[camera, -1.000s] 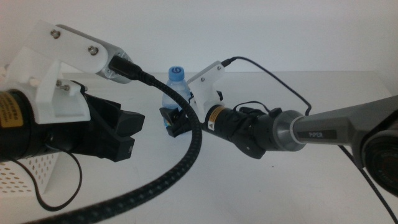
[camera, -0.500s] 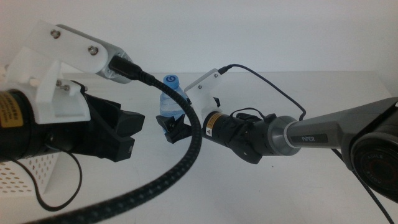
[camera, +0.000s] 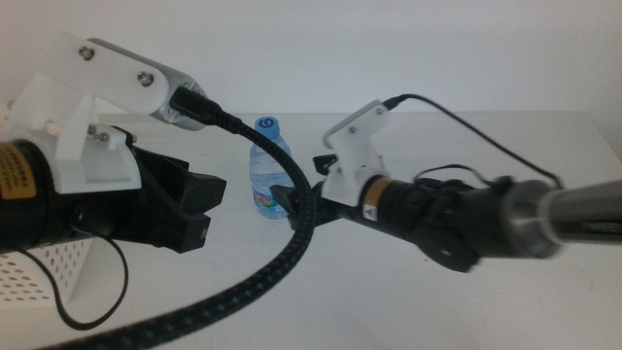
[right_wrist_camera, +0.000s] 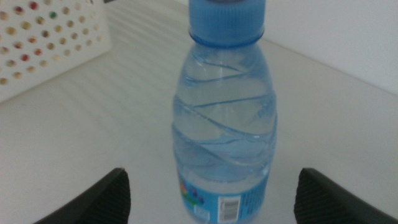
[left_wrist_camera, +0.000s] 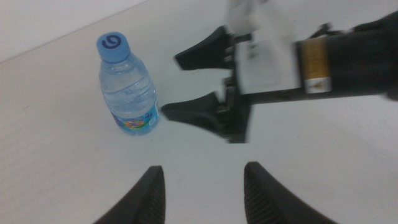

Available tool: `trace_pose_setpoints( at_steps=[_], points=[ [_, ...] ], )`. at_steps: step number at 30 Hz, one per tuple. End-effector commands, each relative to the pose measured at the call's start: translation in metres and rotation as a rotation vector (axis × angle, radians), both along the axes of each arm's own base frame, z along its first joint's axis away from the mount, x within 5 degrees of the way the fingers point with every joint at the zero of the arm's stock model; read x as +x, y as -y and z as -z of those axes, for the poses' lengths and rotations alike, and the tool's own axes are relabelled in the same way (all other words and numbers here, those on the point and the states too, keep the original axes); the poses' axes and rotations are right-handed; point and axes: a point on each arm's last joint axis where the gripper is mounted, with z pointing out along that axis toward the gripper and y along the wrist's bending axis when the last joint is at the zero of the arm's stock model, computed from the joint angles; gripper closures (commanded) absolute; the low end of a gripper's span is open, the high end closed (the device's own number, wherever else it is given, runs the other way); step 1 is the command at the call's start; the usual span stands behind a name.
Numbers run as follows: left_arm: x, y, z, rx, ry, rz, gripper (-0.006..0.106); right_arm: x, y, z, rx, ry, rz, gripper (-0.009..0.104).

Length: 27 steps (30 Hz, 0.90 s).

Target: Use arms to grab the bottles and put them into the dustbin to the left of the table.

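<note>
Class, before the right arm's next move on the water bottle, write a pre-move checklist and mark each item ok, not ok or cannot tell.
1. Water bottle upright on the table: ok.
2. Blue cap on: ok.
3. Right hand open: ok.
4. Bottle lined up between the right hand's jaws, by the right wrist view: ok.
5. Jaws already around the bottle: not ok; the left wrist view shows them beside it, apart.
6. Left hand clear of the bottle: ok, open.
7. Dustbin has room: cannot tell.
</note>
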Motion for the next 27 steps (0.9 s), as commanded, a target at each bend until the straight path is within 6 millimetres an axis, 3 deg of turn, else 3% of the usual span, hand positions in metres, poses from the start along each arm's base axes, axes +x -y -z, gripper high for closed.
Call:
trace_pose_setpoints(
  at_steps=[1, 7, 17, 27],
  points=[
    [0.0, 0.0, -0.017, -0.071, 0.081, -0.005, 0.06, -0.017, 0.011, -0.052, 0.111, 0.123, -0.013, 0.007],
    [0.0, 0.0, -0.017, -0.071, 0.081, -0.005, 0.06, -0.065, 0.045, -0.088, 0.145, 0.166, -0.017, 0.013],
    [0.0, 0.0, -0.017, -0.071, 0.081, -0.005, 0.06, -0.132, 0.1, -0.123, 0.07, 0.132, 0.03, 0.013],
    [0.0, 0.0, -0.017, -0.071, 0.081, -0.005, 0.06, -0.183, 0.151, -0.136, 0.061, 0.118, 0.155, 0.015]
  ],
)
